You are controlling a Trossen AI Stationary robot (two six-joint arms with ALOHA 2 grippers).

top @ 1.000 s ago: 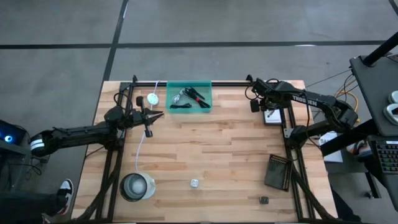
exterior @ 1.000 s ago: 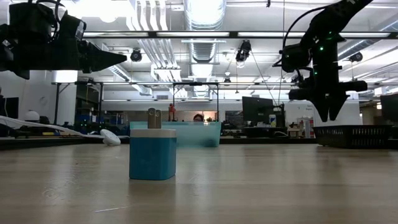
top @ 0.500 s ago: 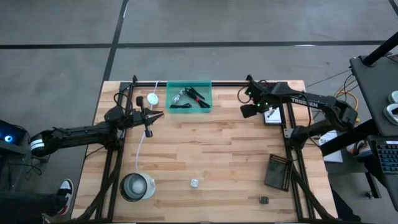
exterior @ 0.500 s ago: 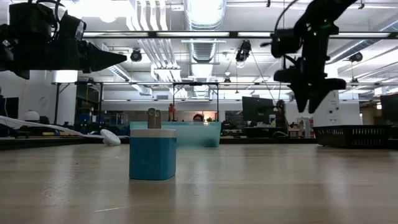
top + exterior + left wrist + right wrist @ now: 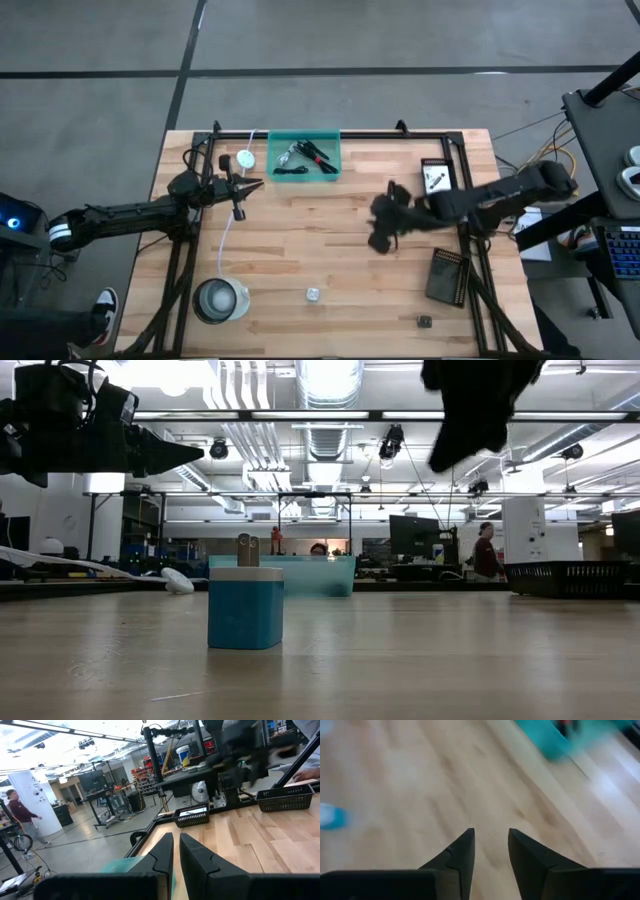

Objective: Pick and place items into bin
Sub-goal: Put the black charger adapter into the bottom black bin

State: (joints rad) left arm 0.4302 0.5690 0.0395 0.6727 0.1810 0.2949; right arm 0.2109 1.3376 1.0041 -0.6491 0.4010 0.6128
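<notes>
The teal bin [image 5: 327,141] stands at the table's far edge, and holds a black cable with a red tie [image 5: 318,156] and a silvery clip [image 5: 292,152]. A small blue block with a metal top [image 5: 313,295] stands upright near the near edge, and a tiny dark item [image 5: 424,321] lies to its right. My right gripper [image 5: 382,232] hovers open over the table's middle, right of centre, holding nothing; its wrist view [image 5: 491,831] shows bare wood below. My left gripper [image 5: 256,185] waits above the table on the left, shut and empty, left of the bin.
A clear round container [image 5: 220,300] sits at the near left. A white disc [image 5: 245,158] with its cord lies left of the bin. A black perforated basket stands near right, and a small black basket with white cards [image 5: 435,178] far right. Bare wood fills the middle.
My right gripper has swung fast from the far right corner, beside the small basket, toward the table's near edge and left, out over the middle of the table. The left arm has kept still.
</notes>
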